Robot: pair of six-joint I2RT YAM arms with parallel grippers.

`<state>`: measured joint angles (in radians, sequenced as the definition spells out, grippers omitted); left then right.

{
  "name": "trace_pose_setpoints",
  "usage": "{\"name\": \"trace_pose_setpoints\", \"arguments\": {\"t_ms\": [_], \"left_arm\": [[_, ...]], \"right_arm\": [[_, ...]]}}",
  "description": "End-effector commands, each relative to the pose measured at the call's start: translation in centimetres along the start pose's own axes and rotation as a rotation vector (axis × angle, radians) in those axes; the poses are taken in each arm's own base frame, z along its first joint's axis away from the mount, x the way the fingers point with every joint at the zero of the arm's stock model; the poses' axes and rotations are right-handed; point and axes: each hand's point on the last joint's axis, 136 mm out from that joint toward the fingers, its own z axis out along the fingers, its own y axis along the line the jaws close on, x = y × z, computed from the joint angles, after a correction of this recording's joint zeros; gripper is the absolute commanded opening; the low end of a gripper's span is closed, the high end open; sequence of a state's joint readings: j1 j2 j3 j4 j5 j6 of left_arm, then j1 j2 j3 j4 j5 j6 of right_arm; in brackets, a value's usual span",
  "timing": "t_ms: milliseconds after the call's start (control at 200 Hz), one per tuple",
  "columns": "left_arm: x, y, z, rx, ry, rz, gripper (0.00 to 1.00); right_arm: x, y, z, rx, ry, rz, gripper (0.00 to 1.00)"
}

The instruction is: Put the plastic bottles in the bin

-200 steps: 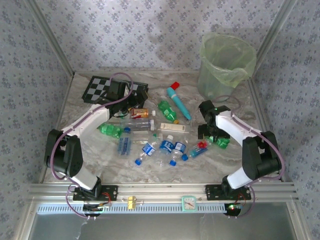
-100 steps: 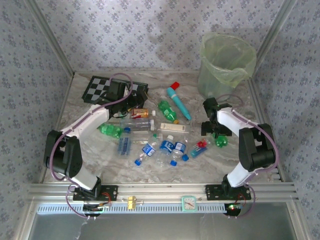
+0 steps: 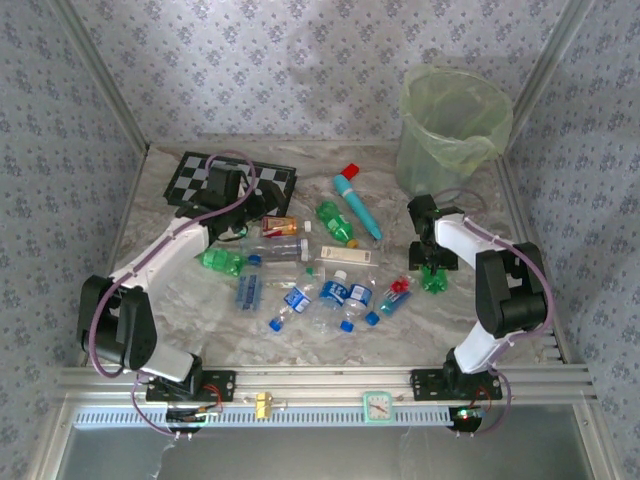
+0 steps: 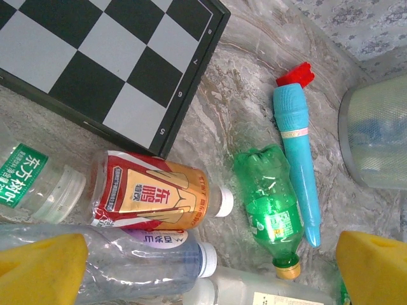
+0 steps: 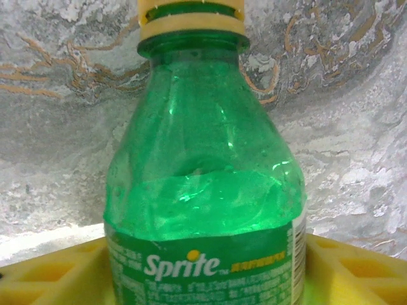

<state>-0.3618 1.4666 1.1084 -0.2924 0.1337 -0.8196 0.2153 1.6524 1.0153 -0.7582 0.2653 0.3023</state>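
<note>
We see a translucent green Sprite bottle (image 5: 203, 210), cream-capped and slightly dented, lying on the bench (image 3: 230, 330) at right, near the bin (image 3: 440, 150). Its long axis runs straight out from the right hand (image 3: 432, 268), cap farthest away; the hand's yellow fingers (image 5: 57, 273) clamp its labelled sides.

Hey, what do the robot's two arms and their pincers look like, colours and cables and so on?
The left arm and right arm match: white tube-like links between chunky black joints. A thin purple cable loops loosely along each. The left pincer and right pincer have blocky yellow fingers; the right one's show moulded hollows.
</note>
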Motion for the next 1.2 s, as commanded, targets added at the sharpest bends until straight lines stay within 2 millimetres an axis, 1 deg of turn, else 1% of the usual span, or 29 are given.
{"name": "trace_pose_setpoints", "arguments": {"t_ms": [0, 175, 270, 335, 410, 510, 530, 545, 560, 705, 845, 905, 975, 1064, 1119, 1194], "left_arm": [[-0.9, -0.4, -1.1, 0.010, -0.039, 0.006, 1.00], [-0.9, -0.4, -1.0, 0.011, -0.042, 0.002, 1.00], [-1.1, -0.4, -1.0, 0.014, -0.047, 0.001, 1.00], [-1.4, -0.4, -1.0, 0.014, -0.054, 0.001, 1.00], [-1.8, -0.1, -1.1, 0.012, -0.062, -0.008, 1.00], [-2.7, 0.6, -1.1, 0.010, -0.077, -0.032, 1.00], [-2.9, 0.7, -1.2, 0.010, -0.081, -0.037, 1.00], [-3.1, 0.8, -1.2, 0.010, -0.084, -0.041, 1.00], [-3.3, 0.9, -1.3, 0.010, -0.088, -0.046, 1.00], [-4.6, 2.4, -1.7, 0.007, -0.114, -0.091, 1.00], [-5.5, 4.0, -2.5, -0.005, -0.146, -0.123, 1.00], [-5.6, 4.5, -2.8, -0.010, -0.156, -0.130, 1.00], [-5.6, 4.9, -3.1, -0.014, -0.161, -0.134, 1.00], [-5.2, 5.2, -3.3, -0.016, -0.162, -0.134, 1.00], [-5.0, 5.4, -3.6, -0.018, -0.165, -0.136, 1.00], [-4.7, 5.7, -3.9, -0.021, -0.171, -0.143, 1.00]], "right_arm": [[0.1, -0.3, -0.1, 0.008, 0.008, 0.004, 0.64], [-0.5, -0.7, -1.6, -0.006, -0.032, 0.013, 0.54], [-1.1, -1.0, -3.2, -0.036, -0.069, 0.033, 0.53], [-1.8, -1.0, -4.8, -0.064, -0.113, 0.043, 0.52], [-3.0, -0.8, -7.3, -0.116, -0.183, 0.055, 0.52], [-4.8, -0.5, -11.4, -0.203, -0.294, 0.070, 0.52], [-5.0, -0.4, -11.9, -0.218, -0.307, 0.070, 0.52], [-5.8, -0.4, -13.3, -0.236, -0.344, 0.076, 0.52], [-6.2, -0.3, -14.1, -0.251, -0.365, 0.077, 0.52], [-9.0, -0.2, -21.0, -0.361, -0.535, 0.076, 0.50], [-11.9, -0.7, -27.8, -0.441, -0.708, 0.086, 0.50], [-13.4, -1.3, -30.2, -0.456, -0.773, 0.095, 0.49], [-15.2, -2.0, -32.5, -0.463, -0.825, 0.115, 0.49], [-17.8, -3.3, -34.6, -0.453, -0.891, 0.154, 0.49], [-19.5, -3.9, -35.6, -0.451, -0.928, 0.174, 0.49], [-21.8, -4.7, -36.3, -0.448, -0.971, 0.211, 0.48]]}}
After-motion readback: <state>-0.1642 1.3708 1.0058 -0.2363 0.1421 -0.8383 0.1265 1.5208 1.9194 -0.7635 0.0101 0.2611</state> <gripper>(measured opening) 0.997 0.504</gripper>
